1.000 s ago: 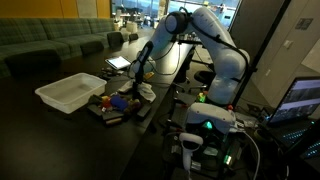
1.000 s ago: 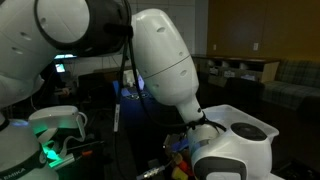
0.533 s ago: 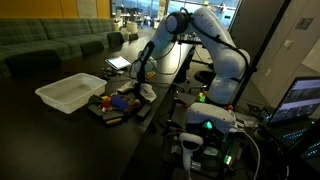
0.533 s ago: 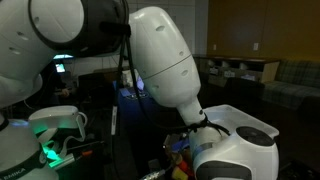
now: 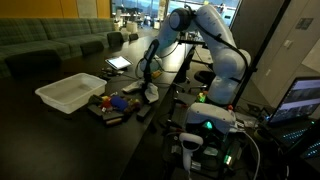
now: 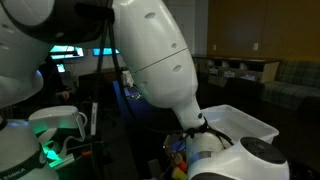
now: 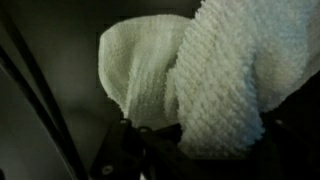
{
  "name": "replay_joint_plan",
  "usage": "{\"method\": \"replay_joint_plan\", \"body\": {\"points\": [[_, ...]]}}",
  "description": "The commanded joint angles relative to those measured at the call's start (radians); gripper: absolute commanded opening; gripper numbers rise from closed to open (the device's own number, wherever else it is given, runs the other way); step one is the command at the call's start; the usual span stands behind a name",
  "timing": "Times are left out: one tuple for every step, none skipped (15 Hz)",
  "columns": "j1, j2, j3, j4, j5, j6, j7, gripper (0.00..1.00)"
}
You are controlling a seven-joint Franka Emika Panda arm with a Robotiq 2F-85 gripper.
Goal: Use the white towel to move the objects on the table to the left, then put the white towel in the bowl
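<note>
Directly under the hand [image 5: 147,79], the white towel [image 5: 151,92] lies, clamped in its grip.

White, nubby-knit towel [image 7: 215,80]; white bowl [image 5: 70,92]; white arm [image 5: 222,45]; black table [image 5: 60,135]; multicoloured objects [image 5: 115,103]; green sofa [image 5: 45,45].

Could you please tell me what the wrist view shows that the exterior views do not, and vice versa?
Only the wrist view shows the knitted weave of the white towel, bunched up close. Only an exterior view shows the white bowl, the coloured objects beside it and the arm. Both show the towel held at the gripper.
</note>
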Motion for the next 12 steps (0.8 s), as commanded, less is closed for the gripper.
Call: {"method": "replay_joint_plan", "body": {"points": [[0.010, -0.105, -0.047, -0.139, -0.040, -0.002, 0.010, 0.02], [0.016, -0.119, -0.059, -0.167, -0.050, 0.000, 0.014, 0.03], [0.018, -0.137, -0.062, -0.202, -0.057, 0.002, 0.011, 0.02], [0.019, -0.153, -0.064, -0.233, -0.062, 0.003, 0.010, 0.02], [0.027, -0.166, -0.065, -0.267, -0.068, 0.006, 0.013, 0.02], [0.029, -0.177, -0.060, -0.297, -0.070, 0.003, 0.011, 0.02], [0.039, -0.188, -0.059, -0.330, -0.075, 0.006, 0.013, 0.02], [0.043, -0.197, -0.053, -0.357, -0.078, 0.000, 0.009, 0.02], [0.059, -0.200, -0.053, -0.384, -0.085, 0.002, 0.015, 0.02], [0.075, -0.208, -0.056, -0.412, -0.091, 0.001, 0.022, 0.02], [0.082, -0.216, -0.044, -0.435, -0.089, -0.006, 0.020, 0.02], [0.094, -0.222, -0.034, -0.457, -0.087, -0.007, 0.020, 0.02]]}}
